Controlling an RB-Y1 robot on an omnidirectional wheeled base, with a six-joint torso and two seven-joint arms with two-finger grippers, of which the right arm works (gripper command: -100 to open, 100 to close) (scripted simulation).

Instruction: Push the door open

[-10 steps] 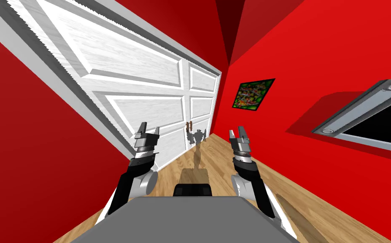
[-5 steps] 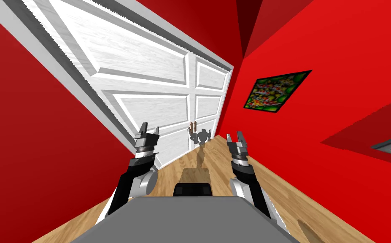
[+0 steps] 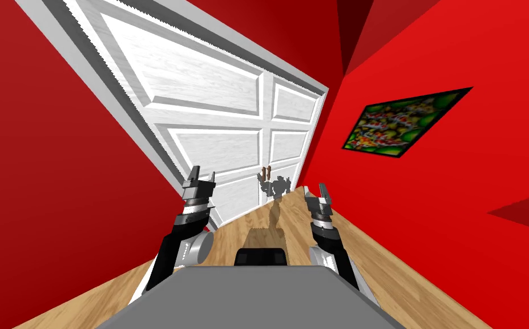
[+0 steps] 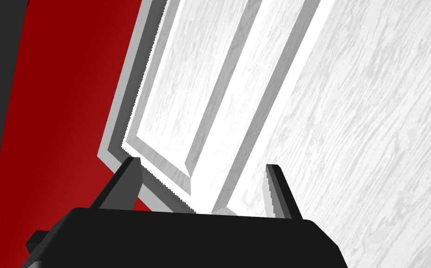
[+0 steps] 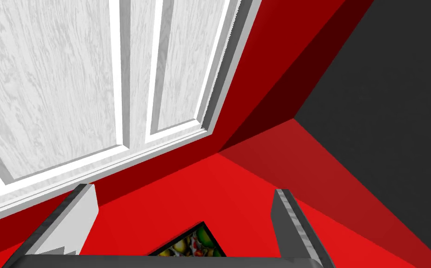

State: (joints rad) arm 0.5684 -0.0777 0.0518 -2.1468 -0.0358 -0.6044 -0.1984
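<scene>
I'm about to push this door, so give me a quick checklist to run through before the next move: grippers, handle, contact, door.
1. Left gripper fingers apart: ok, facing the white door panel.
2. Right gripper fingers apart: ok, but aimed at the door's corner and the red wall.
3. Door handle in sight: ok, ahead between both arms.
4. Gripper touching door: not ok, both hang short of it.
5. Door latched or free: cannot tell; it looks shut.

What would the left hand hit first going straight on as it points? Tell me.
Most likely the white panelled door: the open left hand aims at its panels, close beside the grey frame. How far off it is, I cannot tell.
</scene>
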